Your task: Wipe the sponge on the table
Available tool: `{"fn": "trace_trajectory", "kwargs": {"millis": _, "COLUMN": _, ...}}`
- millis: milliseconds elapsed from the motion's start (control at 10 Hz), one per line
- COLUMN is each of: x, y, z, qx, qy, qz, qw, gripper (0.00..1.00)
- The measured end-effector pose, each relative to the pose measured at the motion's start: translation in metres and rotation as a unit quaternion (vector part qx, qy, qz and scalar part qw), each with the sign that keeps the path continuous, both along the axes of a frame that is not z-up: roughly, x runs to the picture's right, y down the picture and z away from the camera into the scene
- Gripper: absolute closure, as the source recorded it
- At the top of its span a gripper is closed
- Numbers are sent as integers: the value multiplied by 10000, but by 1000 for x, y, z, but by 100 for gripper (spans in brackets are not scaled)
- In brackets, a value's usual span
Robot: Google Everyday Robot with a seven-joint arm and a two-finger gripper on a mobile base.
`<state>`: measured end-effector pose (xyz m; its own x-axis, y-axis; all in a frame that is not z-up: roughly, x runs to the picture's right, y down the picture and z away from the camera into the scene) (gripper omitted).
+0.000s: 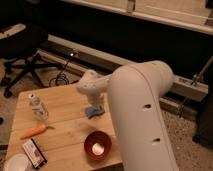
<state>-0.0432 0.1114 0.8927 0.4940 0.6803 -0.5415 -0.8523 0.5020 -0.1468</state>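
The gripper [95, 104] of the smooth white arm is just over the soft light-blue sponge [94, 112] on the pale planked table [65, 102]; whether it grips, I cannot tell

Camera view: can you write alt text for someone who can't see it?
A white robot arm reaches over a pale wooden table, its gripper down at a blue sponge. A bottle, a carrot and a red bowl sit nearby.
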Motion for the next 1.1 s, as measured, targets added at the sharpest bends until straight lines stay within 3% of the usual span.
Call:
{"fn": "trace_trajectory", "kwargs": {"millis": 200, "x": -13, "y": 12, "z": -12, "qx": -55, "qy": -214, "qz": -134, "qw": 9997, "gripper": 85}}
{"fn": "trace_trajectory", "kwargs": {"millis": 500, "x": -59, "y": 28, "z": -26, "qx": -135, "qy": -716, "qz": -394, "qw": 9966, "gripper": 85}}
{"fn": "trace_trajectory", "kwargs": {"millis": 1100, "x": -137, "y": 29, "z": -18, "qx": -124, "qy": -1334, "qz": -737, "qw": 9882, "gripper": 85}}
